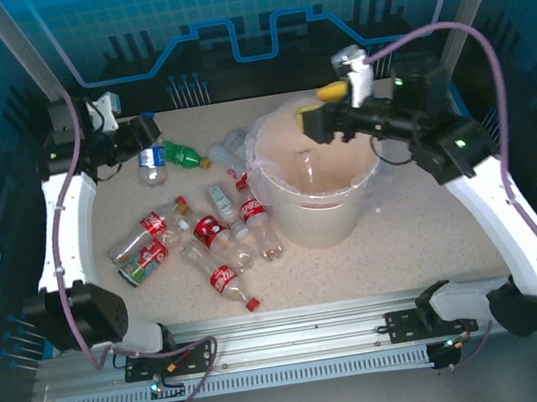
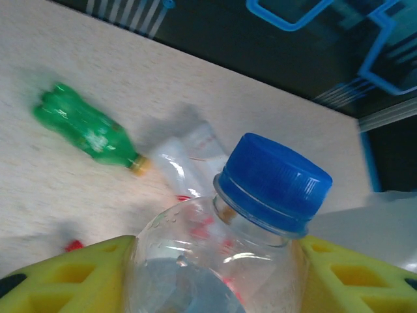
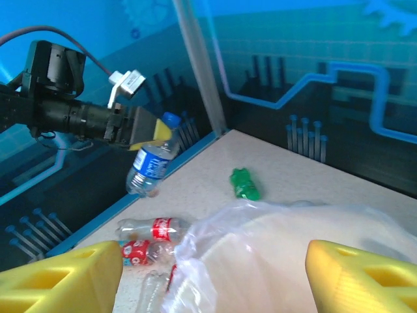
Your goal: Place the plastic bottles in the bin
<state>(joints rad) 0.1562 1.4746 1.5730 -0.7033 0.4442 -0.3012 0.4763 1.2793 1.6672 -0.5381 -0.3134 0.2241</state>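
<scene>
Left tool [image 3: 153, 130] clamps the blue-capped bottle [image 3: 151, 163] just under its cap, lifted off the tabletop [image 1: 378, 255] for carrying. Right tool [image 1: 323, 104] hangs spread, seemingly empty, over the bin [image 1: 322, 218]; red-labelled bottles [image 1: 211, 232] wait beside it.

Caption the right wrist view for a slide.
Left gripper holds a blue-capped clear plastic bottle above the table, beyond the bin's clear plastic bag liner.

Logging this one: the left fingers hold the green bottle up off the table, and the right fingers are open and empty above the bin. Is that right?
One thing is wrong. The left fingers hold the blue-capped bottle, not the green one; the green bottle lies on the table, as the left wrist view shows. The right fingers are indeed open and empty above the bin.
</scene>
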